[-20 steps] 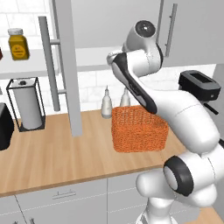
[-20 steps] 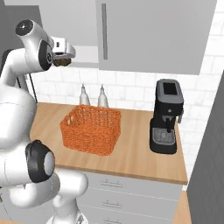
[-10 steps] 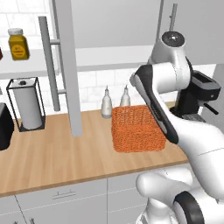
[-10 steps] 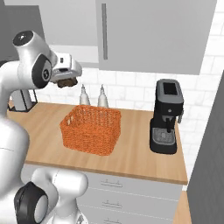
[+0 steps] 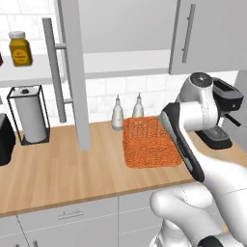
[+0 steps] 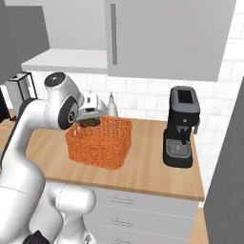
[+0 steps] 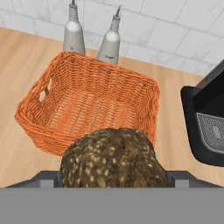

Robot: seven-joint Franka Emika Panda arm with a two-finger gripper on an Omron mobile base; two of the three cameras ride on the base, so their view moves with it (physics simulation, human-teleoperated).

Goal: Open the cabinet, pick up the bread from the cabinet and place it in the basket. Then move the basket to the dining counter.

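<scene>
The pincer [image 6: 89,122] is closed around the bread [image 7: 114,158], a round brown loaf with pale seeds. The bread is held in the air just above the near edge of the basket [image 7: 87,105]. The basket is orange and woven, and nothing is seen lying in it. It is set on the wood surface [image 5: 58,173], against the white tiled wall. Two grey bottles [image 7: 74,33] are stood just behind the basket, next to the tiles. A black coffee machine [image 6: 181,126] is placed to one side of the basket, a little apart from it. On the other side, a paper towel roll [image 5: 29,113] is kept in a black wire stand. Above the surface, the cabinet [image 5: 72,72] door is swung open. A yellow jar [image 5: 20,48] is seen on the cabinet shelf.
</scene>
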